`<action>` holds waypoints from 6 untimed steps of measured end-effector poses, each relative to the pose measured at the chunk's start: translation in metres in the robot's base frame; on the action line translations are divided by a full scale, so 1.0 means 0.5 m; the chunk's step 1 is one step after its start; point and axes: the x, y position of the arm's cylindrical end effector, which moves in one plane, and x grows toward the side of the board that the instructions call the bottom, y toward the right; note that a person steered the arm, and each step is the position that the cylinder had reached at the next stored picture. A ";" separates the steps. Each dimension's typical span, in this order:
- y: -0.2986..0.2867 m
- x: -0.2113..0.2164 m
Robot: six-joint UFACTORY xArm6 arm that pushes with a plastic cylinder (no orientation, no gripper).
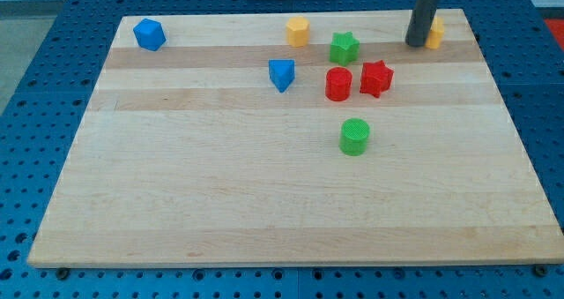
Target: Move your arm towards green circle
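Note:
The green circle (354, 137) is a short green cylinder standing right of the board's middle. My tip (416, 43) is at the view's top right, touching or just beside a yellow block (435, 33) that it partly hides. The tip is well above and to the right of the green circle. Between them lie a red star (376, 78) and a red cylinder (338, 84).
A green star (344, 48) sits above the red cylinder. A yellow hexagon block (298, 31) is at the top middle, a blue triangle-like block (281, 74) left of the red cylinder, and a blue block (149, 34) at the top left corner of the wooden board (220, 202).

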 end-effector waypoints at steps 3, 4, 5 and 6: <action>-0.025 0.174; -0.025 0.242; -0.041 0.304; -0.082 0.364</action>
